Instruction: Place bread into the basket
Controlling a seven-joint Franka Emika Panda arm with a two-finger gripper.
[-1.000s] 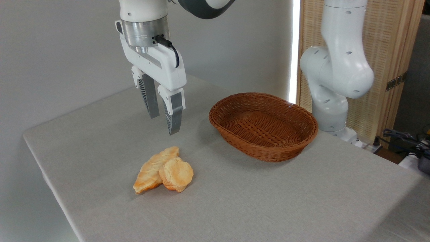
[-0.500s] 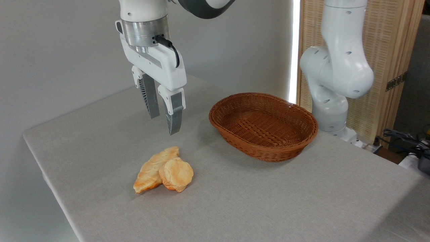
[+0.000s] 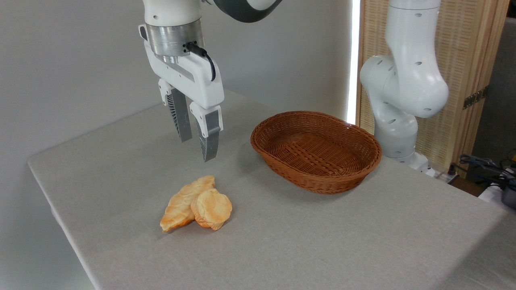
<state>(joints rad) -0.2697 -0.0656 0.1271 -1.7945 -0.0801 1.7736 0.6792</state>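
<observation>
The bread [image 3: 212, 209], a small round golden bun with a pale crackled top, lies on the grey tablecloth and leans against a longer scored pastry [image 3: 181, 204] to its left. My gripper [image 3: 196, 150] hangs in the air above and behind the two, its fingers pointing down with a gap between them and nothing held. The oval brown wicker basket [image 3: 316, 151] stands to the right of the gripper, with nothing inside it.
The arm's white base [image 3: 399, 100] rises behind the basket at the right. The table's left edge [image 3: 48, 201] lies near the pastry. Cables and dark gear [image 3: 492, 173] sit off the table at far right.
</observation>
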